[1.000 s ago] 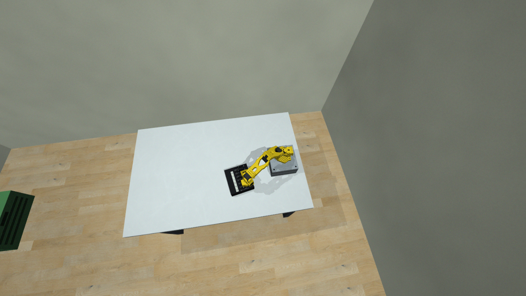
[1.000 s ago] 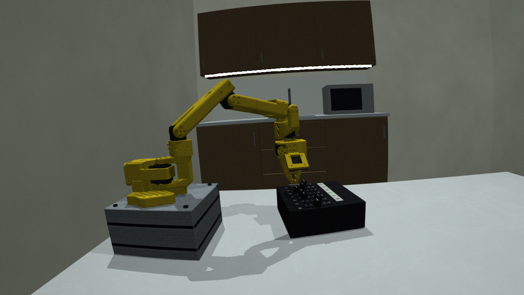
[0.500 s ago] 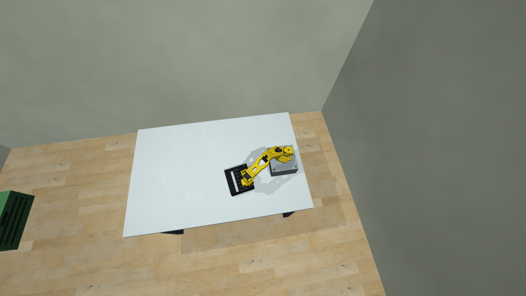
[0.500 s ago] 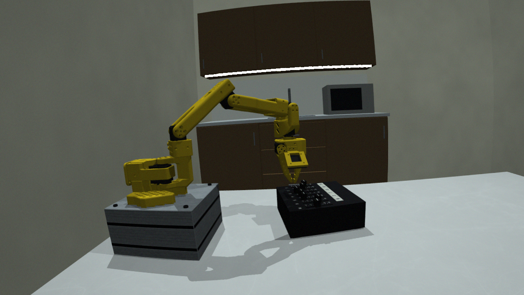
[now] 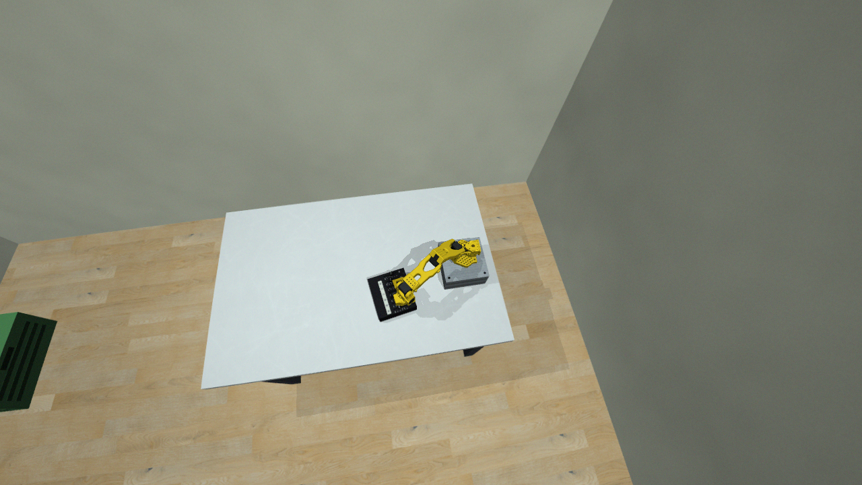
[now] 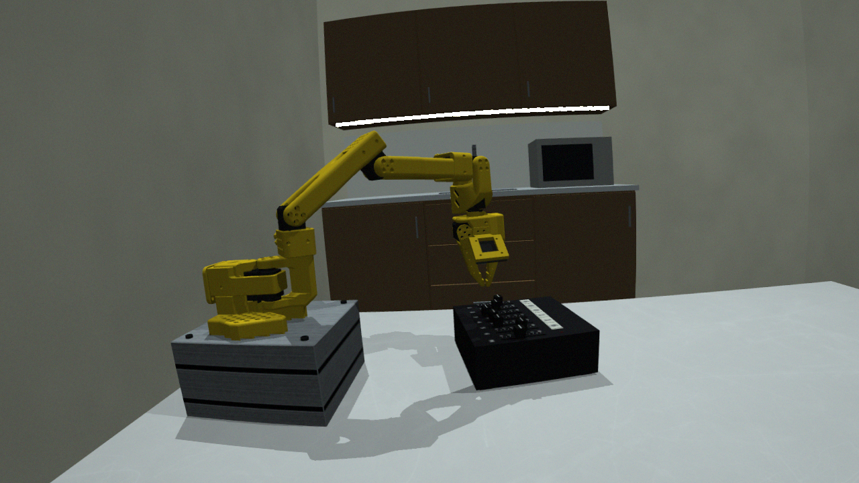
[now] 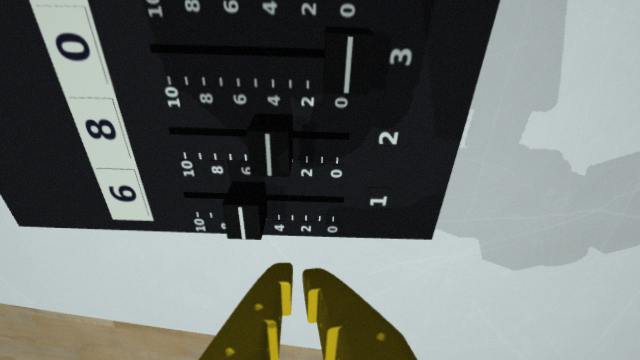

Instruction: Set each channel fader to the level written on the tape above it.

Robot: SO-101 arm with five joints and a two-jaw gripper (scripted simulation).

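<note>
The black lighting desk (image 6: 525, 339) sits on the white table, next to the arm's base; it also shows in the top view (image 5: 391, 296). In the wrist view the tape strip (image 7: 90, 115) reads 0, 8, 6 for channels 3, 2, 1. The channel 1 fader cap (image 7: 243, 210) stands between 6 and 8. The channel 2 cap (image 7: 270, 146) stands near 4 to 5. The channel 3 cap (image 7: 348, 62) stands at 0. My gripper (image 7: 297, 274) is shut and empty. It hangs a little above the desk (image 6: 485, 278), touching no fader. Further faders are out of the wrist view.
The arm stands on a grey block (image 6: 270, 360) left of the desk. A green crate (image 5: 21, 358) is on the floor far left. Dark kitchen cupboards and a microwave (image 6: 570, 161) are behind the table.
</note>
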